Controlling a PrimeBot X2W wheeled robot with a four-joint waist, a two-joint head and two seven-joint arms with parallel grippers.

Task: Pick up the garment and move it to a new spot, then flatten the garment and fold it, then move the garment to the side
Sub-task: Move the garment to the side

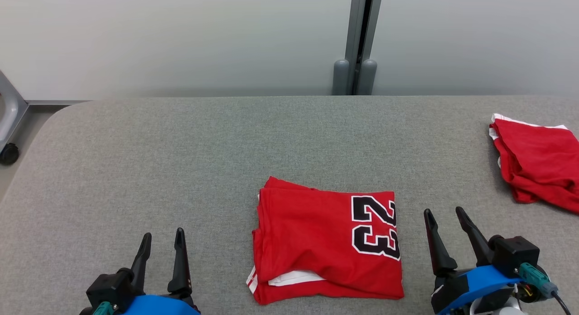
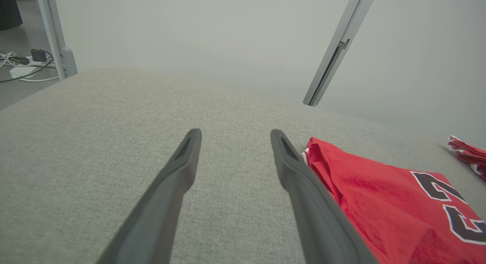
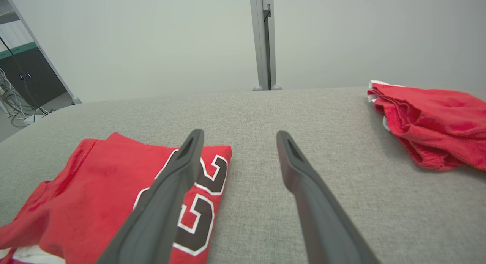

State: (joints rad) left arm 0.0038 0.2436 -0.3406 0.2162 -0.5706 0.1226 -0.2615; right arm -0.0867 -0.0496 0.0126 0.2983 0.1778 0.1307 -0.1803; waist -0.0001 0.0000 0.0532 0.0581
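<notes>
1. Red jersey fabric lies as a compact folded rectangle on the grey cloth-covered table. You will find it near the front edge, between the two grippers.
2. Judging from that neat stack, with a white trim layer peeking out at its lower left corner, the flattening and folding look done. What seems left for you is the last step: moving the garment to the side.
3. Your left gripper has its fingers spread apart and holds nothing. It sits apart from the jersey's left edge.
4. Your right gripper is likewise spread and empty, just beside the jersey's right edge without touching it.
5. A second red garment, more loosely bunched, lies at the far right of the table, well apart from the folded one.
6. For writing, you can read one thing: the number "23", black digits outlined in white, on the jersey's top face near its right edge. No brand or label is legible.
</notes>
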